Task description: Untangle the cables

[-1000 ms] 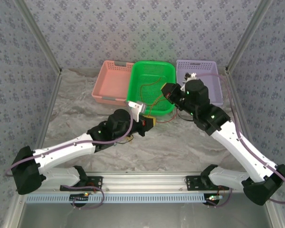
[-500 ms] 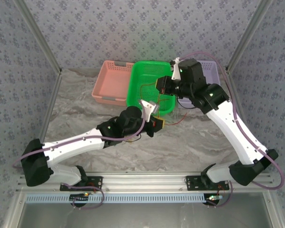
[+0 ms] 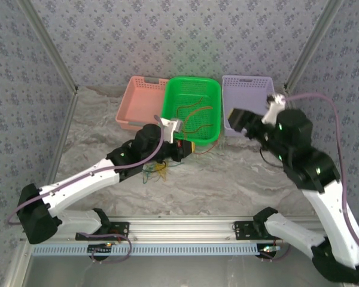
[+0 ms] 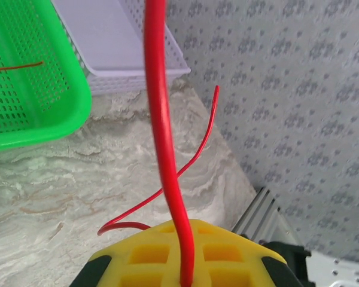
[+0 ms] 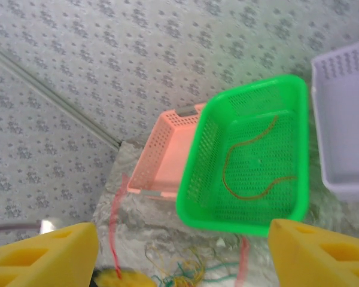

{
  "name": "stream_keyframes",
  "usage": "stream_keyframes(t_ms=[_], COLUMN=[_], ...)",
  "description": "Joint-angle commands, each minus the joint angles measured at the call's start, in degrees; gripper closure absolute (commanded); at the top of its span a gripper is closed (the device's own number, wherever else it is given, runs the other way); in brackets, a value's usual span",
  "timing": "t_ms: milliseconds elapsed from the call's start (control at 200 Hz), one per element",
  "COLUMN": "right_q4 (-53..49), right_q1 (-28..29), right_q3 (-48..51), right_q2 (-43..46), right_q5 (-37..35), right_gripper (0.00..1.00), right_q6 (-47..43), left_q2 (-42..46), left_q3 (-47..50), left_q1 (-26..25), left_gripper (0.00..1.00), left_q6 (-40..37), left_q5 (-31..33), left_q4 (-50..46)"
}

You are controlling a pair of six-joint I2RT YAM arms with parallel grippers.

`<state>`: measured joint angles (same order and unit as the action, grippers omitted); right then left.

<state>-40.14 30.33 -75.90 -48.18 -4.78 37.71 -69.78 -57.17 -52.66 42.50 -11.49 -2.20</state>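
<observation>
My left gripper (image 3: 182,147) is shut on a red cable (image 4: 163,137) that rises from between its yellow pads (image 4: 137,251); the cable's thin free end (image 3: 206,147) trails over the table just in front of the green basket (image 3: 171,103). A red-orange cable (image 5: 249,162) lies loose inside that basket. A tangle of yellow and green cables (image 3: 155,171) rests on the table under the left wrist and shows low in the right wrist view as the tangle (image 5: 180,269). My right gripper (image 3: 235,119) hangs open over the purple basket's near left corner, holding nothing, fingers (image 5: 45,257) wide apart.
Three baskets stand in a row at the back: pink basket (image 3: 135,103), green in the middle, purple basket (image 3: 248,89). Patterned walls and metal frame posts close in the sides. A metal rail (image 3: 185,226) runs along the near edge.
My right gripper has opened and swung right, from over the green basket to the purple one. The red-orange cable now lies in the green basket. My left gripper shifted slightly left, still gripping.
</observation>
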Motion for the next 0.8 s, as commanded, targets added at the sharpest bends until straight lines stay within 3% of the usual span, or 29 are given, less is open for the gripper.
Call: stream_keyframes(t_ms=[0, 160, 350, 490, 645, 705, 794], right_q4=[6.2, 20.0, 26.26, 27.35, 29.74, 29.91, 29.41], right_q1=[2.02, 8.54, 10.85, 10.93, 11.28, 11.44, 11.73], right_q3=[14.21, 26.69, 27.12, 27.35, 28.86, 29.39, 31.19], right_q2=[5.16, 6.56, -0.57, -5.46, -7.45, -7.33, -6.05], right_q5=[-1.14, -1.38, -1.86, -2.09, -2.7, -4.03, -6.5], right_gripper=[0.23, 0.22, 0.24, 0.33, 0.55, 0.69, 0.97], right_q6=[8.01, 12.83, 15.64, 18.59, 21.39, 22.52, 24.87], left_q2=[2.21, 3.17, 4.02, 4.69, 4.91, 4.91, 5.42], left_q3=[1.78, 2.41, 2.9, 2.99, 2.72, 2.73, 2.75], left_q1=[1.53, 2.35, 2.38, 2.38, 2.46, 2.47, 2.75], left_gripper=[1.0, 1.0, 1.0, 1.0, 1.0, 1.0, 1.0], left_q6=[5.31, 7.31, 8.12, 8.47, 8.82, 9.06, 9.5], left_q5=[-1.97, -1.76, -1.46, -0.95, -0.88, -0.81, 0.1], left_q4=[4.14, 5.0, 5.16, 5.18, 5.6, 5.8, 5.98])
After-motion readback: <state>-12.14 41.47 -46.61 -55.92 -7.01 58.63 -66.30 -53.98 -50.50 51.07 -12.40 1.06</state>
